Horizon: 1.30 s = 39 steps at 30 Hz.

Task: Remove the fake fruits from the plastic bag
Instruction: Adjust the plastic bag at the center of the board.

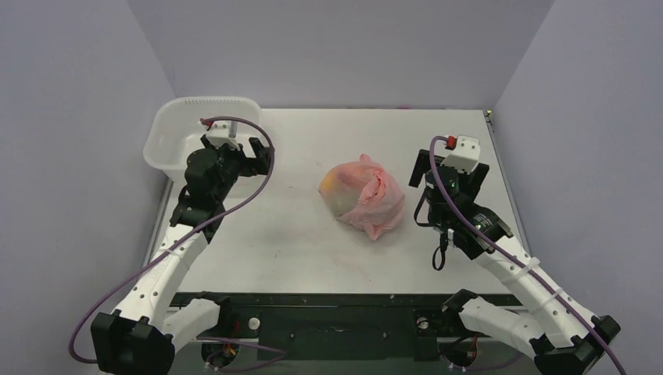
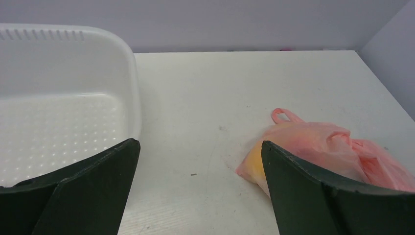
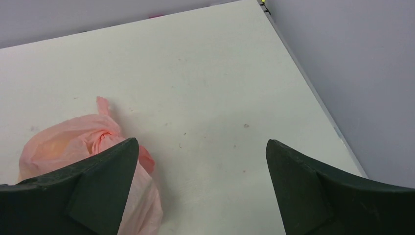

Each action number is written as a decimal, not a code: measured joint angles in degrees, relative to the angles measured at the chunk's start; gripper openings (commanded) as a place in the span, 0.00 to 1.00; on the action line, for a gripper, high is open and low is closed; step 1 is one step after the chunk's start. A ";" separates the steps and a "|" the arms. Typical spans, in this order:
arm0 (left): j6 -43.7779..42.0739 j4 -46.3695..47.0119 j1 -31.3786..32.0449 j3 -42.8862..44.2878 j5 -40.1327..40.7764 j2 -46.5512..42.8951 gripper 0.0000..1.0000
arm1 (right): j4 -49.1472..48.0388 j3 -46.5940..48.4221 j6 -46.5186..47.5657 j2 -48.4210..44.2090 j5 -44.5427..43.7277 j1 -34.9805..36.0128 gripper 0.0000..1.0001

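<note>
Mid-table, I see plastic bag (image 1: 366, 199) bunched, probably fake fruits (image 1: 331, 185) inside; left gripper (image 2: 198, 143) at its 10 o'clock, right gripper (image 3: 200, 142) at 3, both spread.

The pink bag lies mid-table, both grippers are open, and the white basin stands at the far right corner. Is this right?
No. The white basin stands at the far left corner, as the top external view shows; the rest holds.

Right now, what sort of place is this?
Likely a robotics lab test cell: a white table boxed in by plain walls, left arm and right arm mounted at its edge, with a pink plastic bag and white perforated basin as props.
</note>
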<state>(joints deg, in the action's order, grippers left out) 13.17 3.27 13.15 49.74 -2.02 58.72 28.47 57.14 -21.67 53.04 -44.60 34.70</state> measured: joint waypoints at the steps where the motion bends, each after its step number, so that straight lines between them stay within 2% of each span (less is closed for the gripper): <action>1: -0.09 0.04 0.61 0.00 -0.20 0.02 0.94 | 0.00 0.00 -0.35 0.37 -0.02 0.66 0.99; 9: -0.07 -0.48 5.05 1.77 -3.34 3.56 0.94 | 0.15 0.02 -2.64 7.19 4.20 1.79 0.98; 13: 0.94 -0.59 5.25 3.13 -5.99 6.16 0.94 | 0.13 0.02 -4.72 9.53 7.96 1.77 0.92; 18: 2.89 0.00 5.25 3.13 -9.68 6.86 0.94 | 0.17 0.17 -7.04 12.68 13.60 0.72 0.90; 22: 4.50 2.21 5.25 2.91 -13.38 6.97 0.94 | -0.70 0.02 -9.35 15.15 22.29 -4.04 0.90; 25: 5.11 3.54 5.25 2.91 -16.11 7.72 0.94 | -5.16 -1.81 -11.63 14.69 29.79 -8.87 0.90; 28: 5.68 3.98 5.31 2.91 -18.16 8.74 0.94 | -7.63 -2.54 -13.05 14.80 34.56 -10.40 0.90; 32: 5.95 3.96 5.79 2.91 -20.35 9.79 0.93 | -10.60 -2.51 -13.79 16.35 42.10 -10.34 0.78; 34: 5.88 3.96 6.12 2.91 -21.31 10.12 0.93 | -11.45 -2.54 -13.70 17.90 45.07 -10.23 0.76; 37: 5.44 3.72 6.88 2.91 -21.88 10.51 0.92 | -12.04 -3.39 -12.87 18.84 46.77 -9.35 0.70; 39: 5.01 3.39 7.58 2.91 -22.05 10.78 0.91 | -12.48 -5.01 -11.78 18.58 46.71 -7.87 0.61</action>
<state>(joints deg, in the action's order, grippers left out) 18.17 6.66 20.73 52.64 -24.08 69.49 15.99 52.14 -33.45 71.61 2.11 26.83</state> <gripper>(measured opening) 0.926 0.713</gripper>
